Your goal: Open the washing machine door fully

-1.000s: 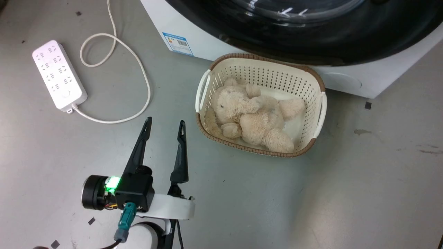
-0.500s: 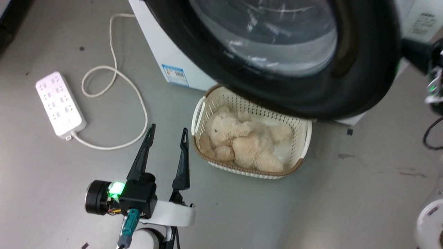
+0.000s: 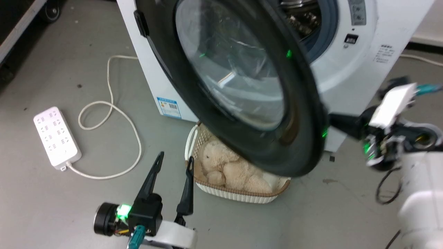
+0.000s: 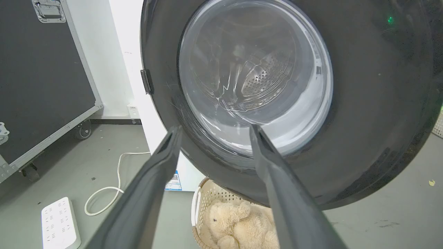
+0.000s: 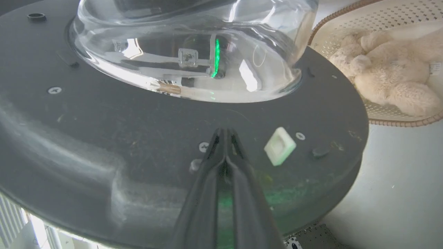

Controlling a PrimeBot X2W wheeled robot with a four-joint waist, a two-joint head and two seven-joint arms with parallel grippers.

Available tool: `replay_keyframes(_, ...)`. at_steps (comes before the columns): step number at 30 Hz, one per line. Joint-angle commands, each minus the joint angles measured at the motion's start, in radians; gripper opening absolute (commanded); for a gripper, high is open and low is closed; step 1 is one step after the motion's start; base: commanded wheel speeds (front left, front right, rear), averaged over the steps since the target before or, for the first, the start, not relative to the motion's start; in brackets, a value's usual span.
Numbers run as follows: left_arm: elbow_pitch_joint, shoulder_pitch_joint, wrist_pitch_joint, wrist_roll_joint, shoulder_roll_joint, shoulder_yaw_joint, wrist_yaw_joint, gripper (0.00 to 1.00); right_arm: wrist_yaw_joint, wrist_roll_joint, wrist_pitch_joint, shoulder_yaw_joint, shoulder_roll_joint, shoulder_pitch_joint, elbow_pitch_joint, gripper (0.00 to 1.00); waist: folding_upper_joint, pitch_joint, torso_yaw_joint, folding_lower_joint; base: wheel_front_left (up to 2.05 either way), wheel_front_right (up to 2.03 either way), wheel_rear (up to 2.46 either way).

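Right gripper [image 5: 224, 133], fingers pressed together, tips at the black inner rim of the round glass door [image 3: 232, 76], swung partway out from the white washing machine [image 3: 349, 65]. Left gripper [image 3: 175, 157] spread wide, empty. Blue label [image 3: 168, 107] illegible.

One washing machine [image 3: 346, 69] with one washing machine door [image 3: 306, 138]. One basket [image 3: 238, 196] holds one plush bear [image 3: 225, 167]. One corded power strip [image 3: 57, 136] lies on the floor [image 3: 311, 214]. One black wheeled case [image 4: 41, 79]. Two grippers: the left gripper [image 3: 174, 157] and the right gripper [image 5: 224, 131].
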Motion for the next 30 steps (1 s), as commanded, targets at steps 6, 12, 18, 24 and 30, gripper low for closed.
replay_keyframes(6,0.024,0.046,-0.005,-0.013,0.014,-0.005,-0.012,1.0,0.001,0.192,-0.039,0.203,0.008,0.118,-0.013,0.0,-0.0001,-0.036,0.003,0.0002,0.0,0.0,0.0)
replay_keyframes(12,0.036,0.073,-0.005,-0.033,0.014,0.001,-0.014,1.0,0.001,0.427,-0.185,0.547,0.008,0.283,-0.165,0.0,-0.0001,-0.062,0.0,0.0002,0.0,0.0,0.0)
replay_keyframes(18,0.033,0.072,-0.005,-0.06,0.014,0.032,-0.009,1.0,0.001,0.354,-0.351,0.512,-0.009,0.315,-0.232,1.0,-0.0001,-0.082,-0.023,0.0002,0.0,0.0,0.0)
replay_keyframes(24,0.031,0.065,-0.005,-0.085,0.015,0.057,-0.016,1.0,0.001,0.039,-0.703,0.542,-0.176,0.387,-0.553,1.0,-0.0001,-0.097,-0.059,0.0002,0.0,0.0,0.0)
replay_keyframes(30,0.032,0.072,-0.005,-0.096,0.014,0.07,-0.015,1.0,0.001,-0.347,-1.1,0.561,-0.336,0.562,-0.73,1.0,-0.0001,-0.121,-0.092,0.0002,0.0,0.0,0.0)
